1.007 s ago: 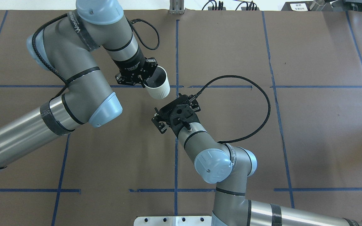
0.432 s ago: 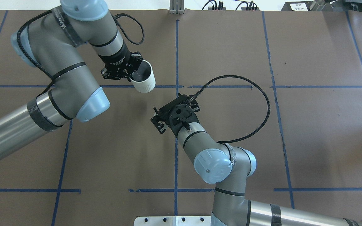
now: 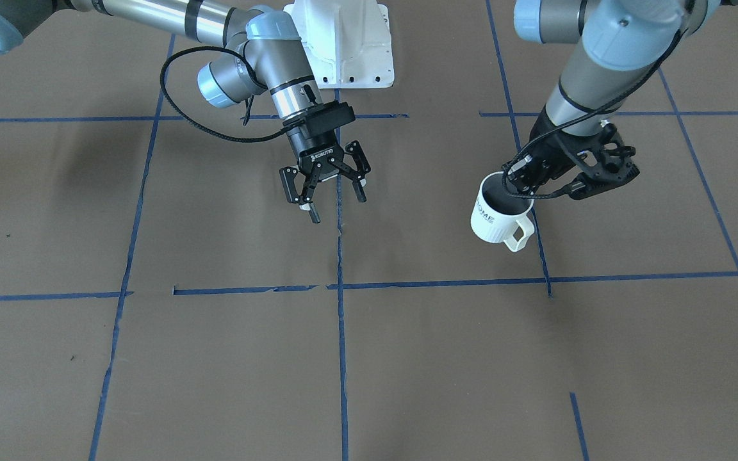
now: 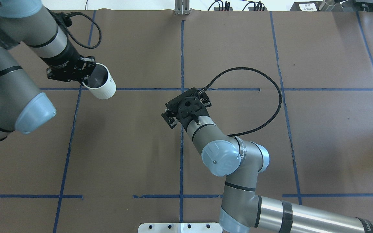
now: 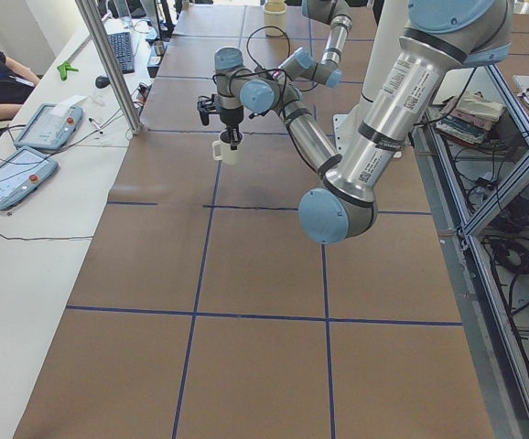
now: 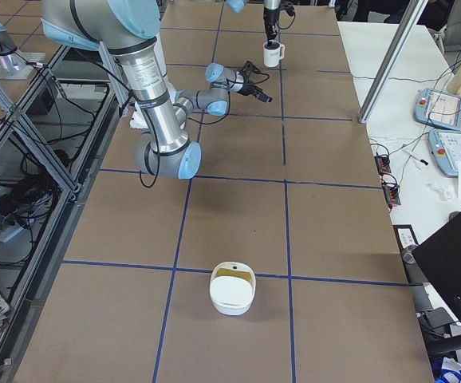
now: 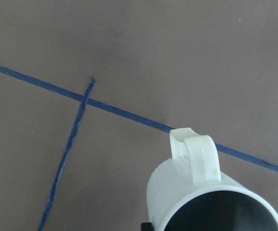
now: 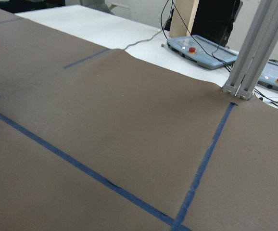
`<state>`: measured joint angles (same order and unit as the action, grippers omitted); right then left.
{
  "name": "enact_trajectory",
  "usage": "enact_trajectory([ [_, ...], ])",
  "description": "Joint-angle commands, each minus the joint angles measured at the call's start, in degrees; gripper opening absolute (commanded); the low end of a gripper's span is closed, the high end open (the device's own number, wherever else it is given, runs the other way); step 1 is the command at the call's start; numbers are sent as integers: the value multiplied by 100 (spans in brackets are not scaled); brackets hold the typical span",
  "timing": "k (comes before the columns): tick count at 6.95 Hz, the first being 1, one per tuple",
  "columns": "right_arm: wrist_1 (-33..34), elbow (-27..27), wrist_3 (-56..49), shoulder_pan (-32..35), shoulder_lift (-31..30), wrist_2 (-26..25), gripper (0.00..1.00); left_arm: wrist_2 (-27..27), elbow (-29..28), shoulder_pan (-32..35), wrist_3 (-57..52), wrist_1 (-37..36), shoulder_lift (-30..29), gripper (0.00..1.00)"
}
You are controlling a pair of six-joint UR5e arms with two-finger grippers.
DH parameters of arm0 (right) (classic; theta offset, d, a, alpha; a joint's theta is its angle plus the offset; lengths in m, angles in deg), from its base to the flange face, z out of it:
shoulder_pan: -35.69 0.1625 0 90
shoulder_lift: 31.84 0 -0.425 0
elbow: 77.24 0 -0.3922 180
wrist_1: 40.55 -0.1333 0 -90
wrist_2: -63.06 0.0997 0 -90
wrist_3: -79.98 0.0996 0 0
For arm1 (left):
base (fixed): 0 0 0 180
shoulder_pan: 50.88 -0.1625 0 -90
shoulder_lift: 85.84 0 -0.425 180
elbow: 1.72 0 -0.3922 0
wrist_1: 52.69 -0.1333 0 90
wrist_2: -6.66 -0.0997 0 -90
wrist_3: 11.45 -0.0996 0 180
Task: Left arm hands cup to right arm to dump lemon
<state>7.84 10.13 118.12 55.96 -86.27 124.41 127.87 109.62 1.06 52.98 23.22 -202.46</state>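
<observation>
My left gripper (image 4: 84, 77) is shut on the rim of the white cup (image 4: 101, 86) at the table's far left. In the front view the cup (image 3: 496, 219) hangs tilted under the left gripper (image 3: 526, 186), handle toward the operators' side, "HOME" lettering showing. Its inside looks dark in the left wrist view (image 7: 216, 192), and the lemon shows in no view. My right gripper (image 3: 337, 206) with "ROBOTIQ" lettering is open and empty near the table's centre line, well apart from the cup; it also shows in the overhead view (image 4: 188, 113).
Brown paper with blue tape lines covers the table (image 4: 270, 145). A white bowl (image 6: 232, 292) with a yellowish inside sits near the table's right end. A metal post (image 4: 181, 8) stands at the far edge. Control pendants (image 6: 446, 132) lie on the white bench beyond.
My left arm has swung the cup to the left, away from the right gripper. The right gripper has shifted slightly forward and stays open.
</observation>
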Motion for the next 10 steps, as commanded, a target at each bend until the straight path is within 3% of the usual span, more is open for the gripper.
enact_trajectory([
  [1, 1121, 130, 211, 948, -6, 1704, 99, 8, 667, 194, -902, -112, 874, 0],
  [3, 2634, 507, 158, 1923, -15, 3454, 99, 17, 950, 273, -1440, -51, 1447, 0],
  [5, 2973, 517, 36, 3065, -522, 5517, 97, 25, 908, 579, -2360, -33, 1790, 0],
  [6, 3017, 544, -96, 3480, -838, 5928, 99, 34, 881, 903, -2878, -15, 1983, 0],
  [7, 3044, 640, -401, 3736, -1206, 6001, 100, 113, 820, 1115, -3136, 98, 2229, 0],
  [8, 3210, 640, -935, 4034, -1393, 6307, 100, 566, 602, 1204, -3208, 499, 2431, 0],
  [9, 3437, 632, -1428, 4464, -1464, 6814, 100, 631, 191, 1196, -3235, 1591, 2929, 0],
  [10, 3466, 667, -1502, 4955, -1604, 7124, 100, 649, -327, 1196, -3218, 2350, 3047, 0],
])
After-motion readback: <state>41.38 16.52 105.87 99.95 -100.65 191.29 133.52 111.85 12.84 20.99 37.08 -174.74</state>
